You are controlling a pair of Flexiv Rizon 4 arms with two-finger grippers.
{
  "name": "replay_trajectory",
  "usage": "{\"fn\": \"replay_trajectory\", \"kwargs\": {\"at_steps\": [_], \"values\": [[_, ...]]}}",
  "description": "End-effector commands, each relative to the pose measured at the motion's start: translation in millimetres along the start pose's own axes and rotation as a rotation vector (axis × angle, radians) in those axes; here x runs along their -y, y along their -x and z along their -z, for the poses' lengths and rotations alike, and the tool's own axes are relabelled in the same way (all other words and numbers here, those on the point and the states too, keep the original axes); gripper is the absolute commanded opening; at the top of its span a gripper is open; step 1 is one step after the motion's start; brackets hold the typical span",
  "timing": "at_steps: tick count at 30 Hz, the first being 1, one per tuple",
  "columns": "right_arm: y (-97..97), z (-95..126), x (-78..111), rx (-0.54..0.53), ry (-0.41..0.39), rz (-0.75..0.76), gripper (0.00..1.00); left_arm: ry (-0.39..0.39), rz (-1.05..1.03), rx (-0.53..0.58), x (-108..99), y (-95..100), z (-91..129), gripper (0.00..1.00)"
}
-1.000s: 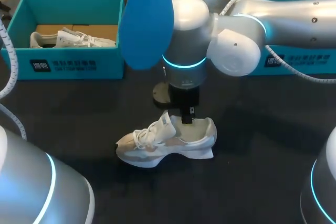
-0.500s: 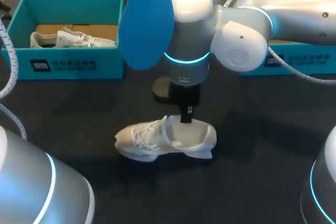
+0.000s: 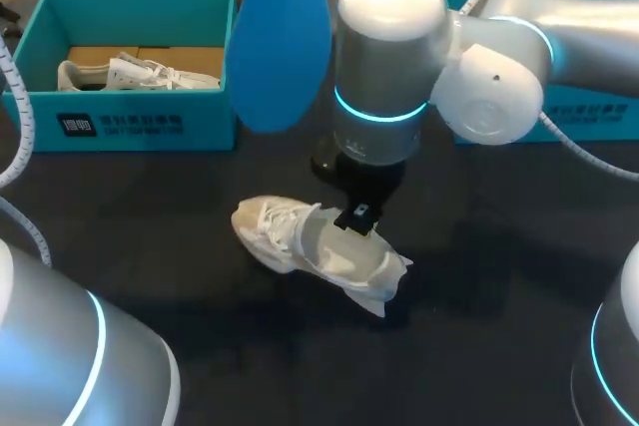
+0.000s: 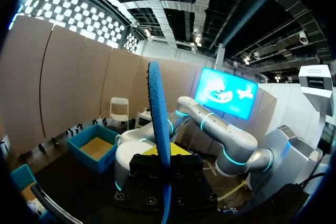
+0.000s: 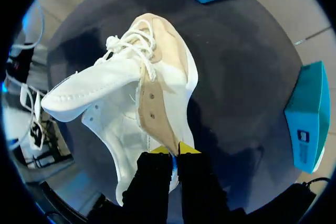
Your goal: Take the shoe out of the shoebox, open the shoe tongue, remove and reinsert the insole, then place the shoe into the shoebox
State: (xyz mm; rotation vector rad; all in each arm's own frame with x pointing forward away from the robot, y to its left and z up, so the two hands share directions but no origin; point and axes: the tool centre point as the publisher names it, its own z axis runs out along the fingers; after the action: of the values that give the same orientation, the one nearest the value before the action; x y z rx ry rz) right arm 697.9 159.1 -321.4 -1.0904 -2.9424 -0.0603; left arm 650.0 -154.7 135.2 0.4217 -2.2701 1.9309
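My right hand [image 5: 175, 150] pinches the shoe [image 3: 305, 241] by its upper edge. The shoe hangs above mid-tabletop [image 3: 499, 276], toe toward ten o'clock. My left hand [image 4: 164, 157] grips the blue insole [image 3: 280, 37], raised at twelve o'clock of it.

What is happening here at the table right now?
The right end effector is shut on the side wall of the white shoe, which is held above the dark table, outside the shoeboxes. The left end effector holds the blue insole upright above the table, so the insole is out of the shoe. A second shoe sits in the left shoebox.
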Motion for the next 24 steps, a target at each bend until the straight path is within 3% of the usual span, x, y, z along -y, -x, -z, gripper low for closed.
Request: {"fn": "replay_trajectory", "kwargs": {"at_steps": [1, 14, 24], "values": [[-2.7, 7.6, 9.9, 0.016, 0.078, -0.28, 0.0, 0.003, 0.0, 0.001, 0.6, 0.1, -0.7, 0.0], [-17.7, 15.1, 0.9, -0.017, 0.089, -0.579, 0.0, 0.003, 0.0, 0.001, 0.6, 0.1, -0.7, 0.0], [-30.6, -0.5, 3.1, -0.043, 0.109, -0.637, 0.0, 0.003, 0.0, 0.001, 0.6, 0.1, -0.7, 0.0]]}}
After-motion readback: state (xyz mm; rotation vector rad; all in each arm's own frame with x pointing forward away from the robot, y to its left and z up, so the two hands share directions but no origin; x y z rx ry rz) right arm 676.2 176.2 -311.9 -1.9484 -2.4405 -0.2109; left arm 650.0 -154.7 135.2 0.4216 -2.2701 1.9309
